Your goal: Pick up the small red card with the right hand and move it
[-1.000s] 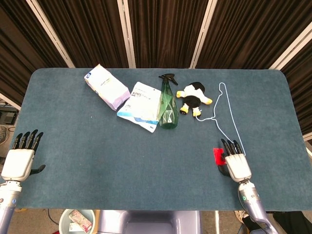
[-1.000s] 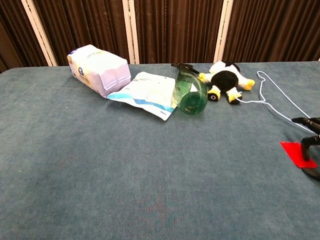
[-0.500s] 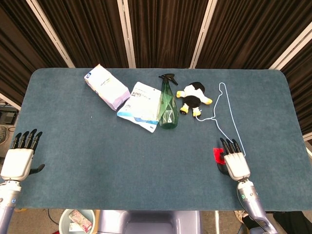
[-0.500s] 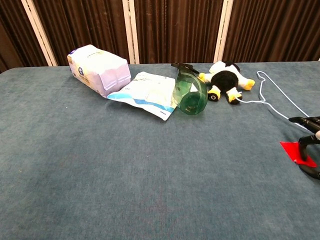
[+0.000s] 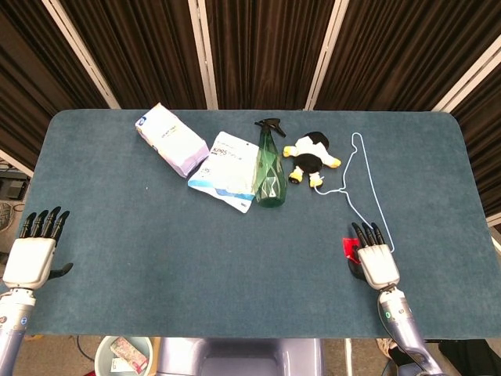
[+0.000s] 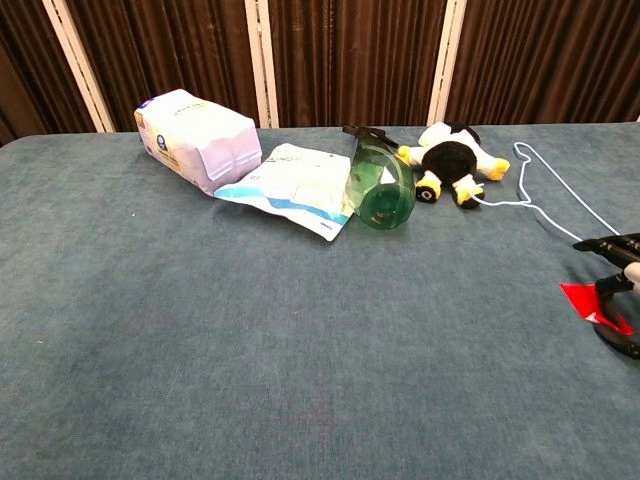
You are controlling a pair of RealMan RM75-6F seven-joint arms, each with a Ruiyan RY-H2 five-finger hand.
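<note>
Near the right front edge of the blue surface (image 5: pixel 156 258): right hand (image 5: pixel 374 258) palm down, fingers stretched forward over the small red card (image 5: pixel 348 249). Card shows only as a red sliver at the hand's left side in the head view; in the chest view its corner (image 6: pixel 585 298) looks raised off the surface, with dark fingertips (image 6: pixel 607 290) against it. Thumb appears tucked beneath. Looks like a pinch on the card, but whether the grip is complete I cannot tell.

Ahead of the right hand, a white wire clothes hanger lies on the surface, its near end just beside the fingertips. Ahead and to the hand's left: black-and-white plush toy (image 5: pixel 311 155), green spray bottle (image 5: pixel 270 168) lying on its side, white mask packet (image 5: pixel 227 171), and a white-and-lilac bag (image 5: pixel 171 139).

Far to the left, at the opposite front corner: left hand (image 5: pixel 33 254) flat, fingers extended and apart, grasping nothing, held above the surface edge. Seen in the head view only.
</note>
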